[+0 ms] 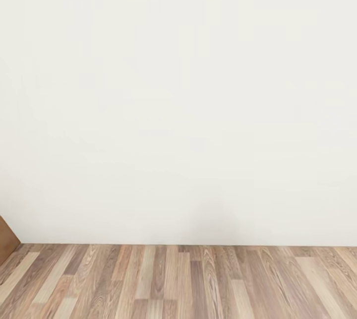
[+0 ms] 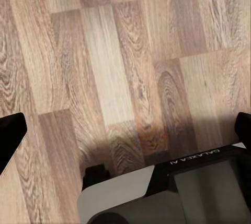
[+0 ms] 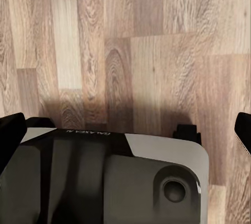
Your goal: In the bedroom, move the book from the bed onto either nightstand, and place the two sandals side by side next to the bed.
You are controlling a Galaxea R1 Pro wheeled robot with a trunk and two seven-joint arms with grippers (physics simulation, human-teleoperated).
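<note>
A wall (image 1: pixel 178 100) stands ahead of me, the floor (image 1: pixel 178 284) running to its foot; a wooden edge (image 1: pixel 7 239) sits at far left. My base (image 3: pixel 104 182) lies below my wrists.

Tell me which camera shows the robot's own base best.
The right wrist view: the grey base spreads wide there, lettering and a round socket visible. The left wrist view catches a smaller corner of it. The head view gives wall and floor.

Brown panel (image 1: pixel 7 239) cut off at head view's left edge; unidentifiable. Both end effectors' fingertips (image 2: pixel 10 135) (image 3: pixel 10 135) cropped at wrist-frame edges.
</note>
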